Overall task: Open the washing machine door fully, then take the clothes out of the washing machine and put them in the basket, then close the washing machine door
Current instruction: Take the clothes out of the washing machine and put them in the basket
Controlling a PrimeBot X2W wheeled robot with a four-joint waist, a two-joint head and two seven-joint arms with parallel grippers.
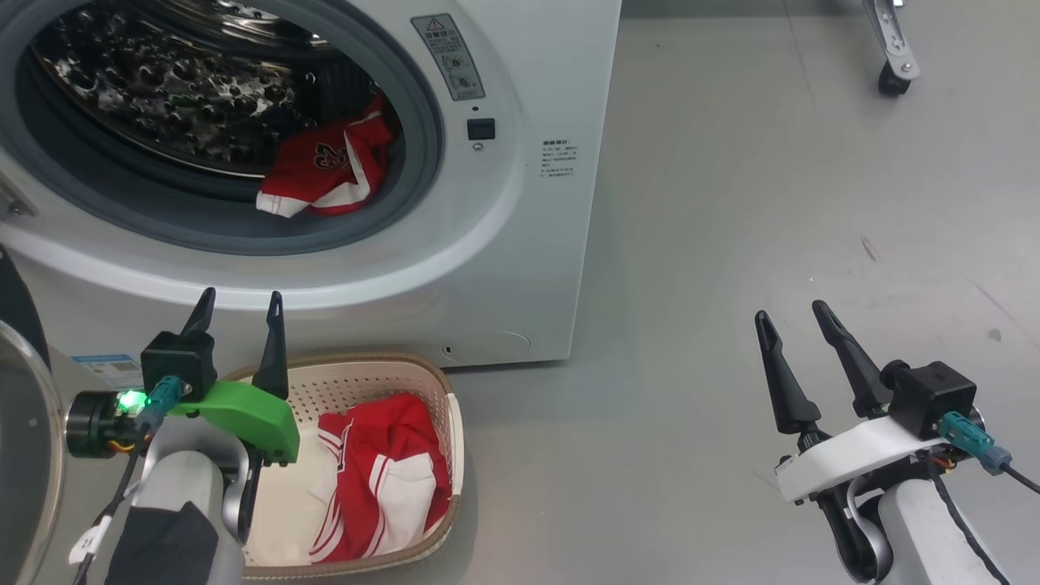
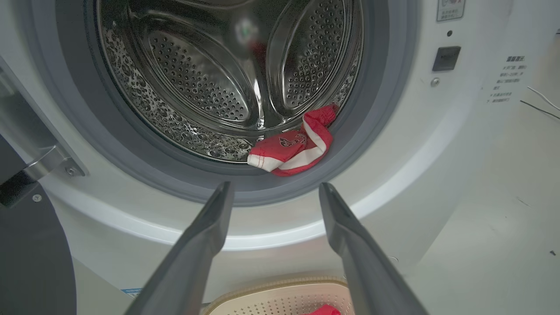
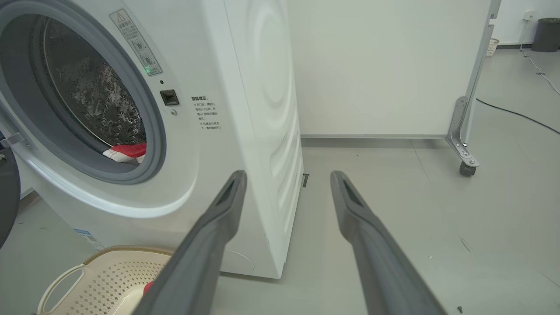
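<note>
1. Floor (image 1: 772, 203) is left bare and open to the right of the washing machine (image 1: 520, 268); a castor (image 1: 894, 77) of a frame is seen far off at the upper right
2. The washing machine door (image 1: 20, 455) is swung open at the left edge of the head view, just beside the left arm, so room is narrowed there
3. The basket (image 1: 445, 382) is set on the floor just before the machine's front, below the drum mouth
4. One red jersey (image 1: 382, 479) is crumpled inside the basket
5. A second red jersey (image 1: 325, 175) is laid at the drum's lower right lip, against the grey rubber ring (image 1: 406, 211); its long axis is slanted from a white hem at lower left up to the right
6. The left gripper (image 1: 242, 294) is held over the basket's rim nearest the machine, fingers spread wide and empty, pointed at the drum mouth
7. The right gripper (image 1: 790, 310) is held over bare floor, well apart from the machine, fingers spread wide with nothing between them
</note>
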